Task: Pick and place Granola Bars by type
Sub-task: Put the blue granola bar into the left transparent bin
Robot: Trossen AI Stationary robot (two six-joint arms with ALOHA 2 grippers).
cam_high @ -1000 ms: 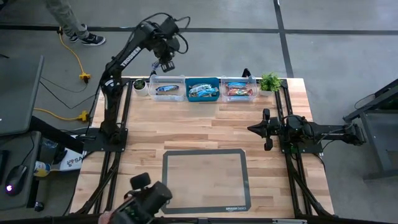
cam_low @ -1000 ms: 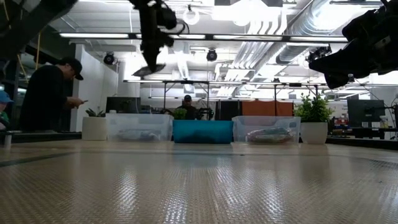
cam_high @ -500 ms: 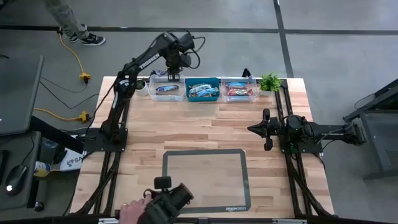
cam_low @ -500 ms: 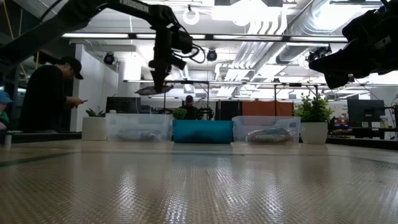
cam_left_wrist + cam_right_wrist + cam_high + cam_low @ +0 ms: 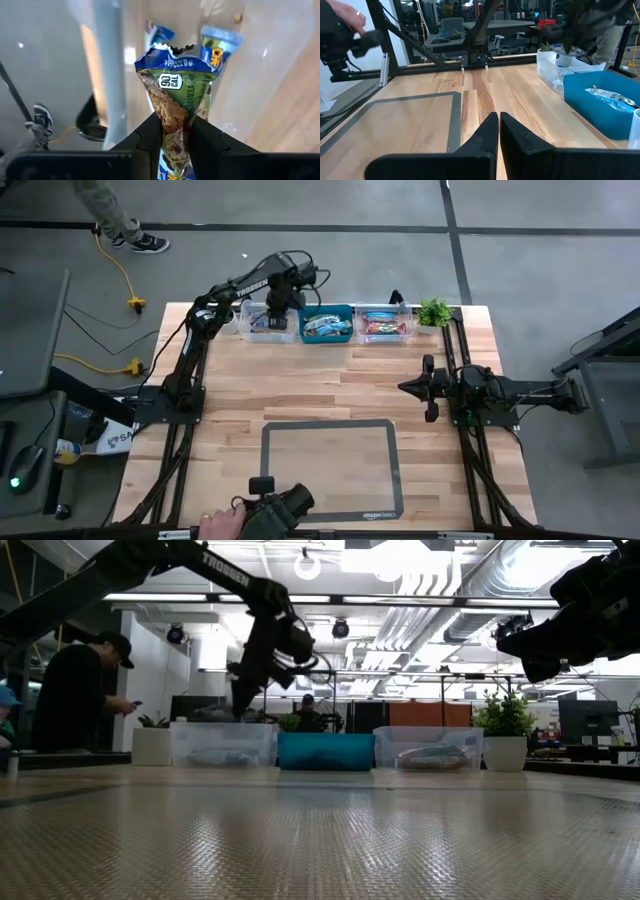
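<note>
Holding my left gripper (image 5: pixel 175 131) over the clear plastic bin (image 5: pixel 266 323) at the far left of the row, I see its fingers clamped on a blue-wrapped granola bar (image 5: pixel 175 95) printed with oats; the bar hangs just above that bin. Two light-blue wrapped bars (image 5: pixel 216 47) lie inside it. Next along sit the solid blue bin (image 5: pixel 326 326) and a second clear bin (image 5: pixel 385 324), each with bars. My right gripper (image 5: pixel 495 131) waits pressed together above the wooden table (image 5: pixel 300 390), right side.
</note>
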